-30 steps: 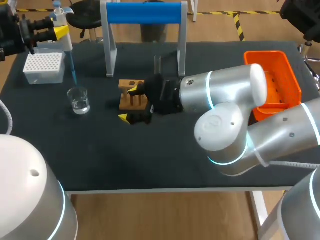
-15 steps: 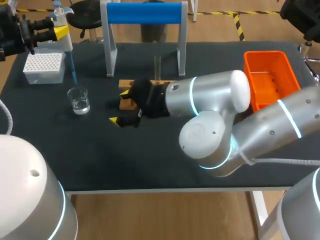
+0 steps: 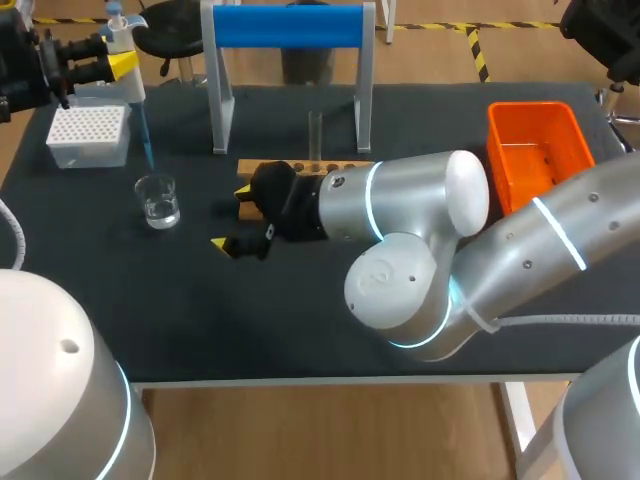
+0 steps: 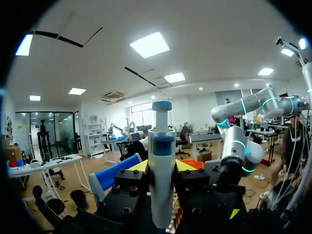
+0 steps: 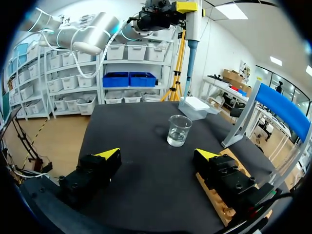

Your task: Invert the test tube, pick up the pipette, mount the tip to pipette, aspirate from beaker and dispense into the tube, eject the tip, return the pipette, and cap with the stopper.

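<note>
At the table's far left my left gripper (image 3: 118, 60) is shut on the white pipette (image 3: 128, 75). Its blue tip (image 3: 146, 145) hangs just above the glass beaker (image 3: 158, 200) of clear liquid. The left wrist view shows the pipette (image 4: 161, 180) upright between that gripper's (image 4: 162, 168) yellow tips. My right gripper (image 3: 232, 217) lies low and open at the left end of the wooden rack (image 3: 340, 166), with nothing between its fingers. A test tube (image 3: 316, 132) stands upright in the rack. Ahead of my right gripper (image 5: 158, 155) stands the beaker (image 5: 178, 130), and the rack (image 5: 217, 200) lies under one finger.
A white tip box (image 3: 88, 135) sits at the far left behind the beaker. A stand with a blue bar (image 3: 288, 25) rises behind the rack. An orange bin (image 3: 535, 150) is at the far right. My right arm's bulky elbow (image 3: 400, 275) hangs over the table's middle.
My right arm has swung left, carrying its open gripper past the rack toward the beaker and uncovering the rack and tube. The left arm and pipette have kept still.
</note>
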You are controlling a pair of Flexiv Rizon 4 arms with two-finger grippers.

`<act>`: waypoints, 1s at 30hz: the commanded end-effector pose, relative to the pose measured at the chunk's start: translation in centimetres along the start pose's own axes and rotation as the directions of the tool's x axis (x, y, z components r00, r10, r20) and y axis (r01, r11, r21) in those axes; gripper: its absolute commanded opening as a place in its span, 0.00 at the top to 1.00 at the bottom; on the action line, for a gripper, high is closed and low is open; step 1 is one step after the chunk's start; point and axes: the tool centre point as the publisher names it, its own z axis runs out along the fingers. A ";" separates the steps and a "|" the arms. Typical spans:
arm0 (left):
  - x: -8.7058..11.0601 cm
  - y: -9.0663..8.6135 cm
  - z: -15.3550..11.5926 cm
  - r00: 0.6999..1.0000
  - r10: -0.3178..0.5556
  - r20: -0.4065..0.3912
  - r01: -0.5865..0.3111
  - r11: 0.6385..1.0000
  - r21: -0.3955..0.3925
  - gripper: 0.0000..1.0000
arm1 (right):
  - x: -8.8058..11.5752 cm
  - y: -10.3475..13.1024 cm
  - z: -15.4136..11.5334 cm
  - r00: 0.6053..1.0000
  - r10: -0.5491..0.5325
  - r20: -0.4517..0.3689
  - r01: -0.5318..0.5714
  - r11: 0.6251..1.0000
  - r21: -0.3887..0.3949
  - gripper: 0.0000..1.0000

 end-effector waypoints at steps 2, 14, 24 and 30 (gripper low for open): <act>0.1 0.0 0.1 1.000 0.002 0.004 -0.002 1.000 0.001 1.00 | 0.1 0.0 0.0 1.000 -0.003 0.002 0.003 1.000 0.003 0.00; 0.1 0.0 0.1 1.000 0.002 0.004 -0.002 1.000 0.001 1.00 | 0.1 0.0 0.0 1.000 -0.003 0.002 0.003 1.000 0.003 0.00; 0.1 0.3 0.2 1.000 0.006 0.003 -0.006 1.000 0.000 1.00 | 0.1 0.0 0.0 1.000 -0.003 0.002 0.003 1.000 0.003 0.00; 0.0 1.2 0.6 1.000 0.030 -0.011 -0.030 0.999 -0.011 1.00 | 0.1 0.0 0.0 1.000 -0.003 0.002 0.003 1.000 0.003 0.00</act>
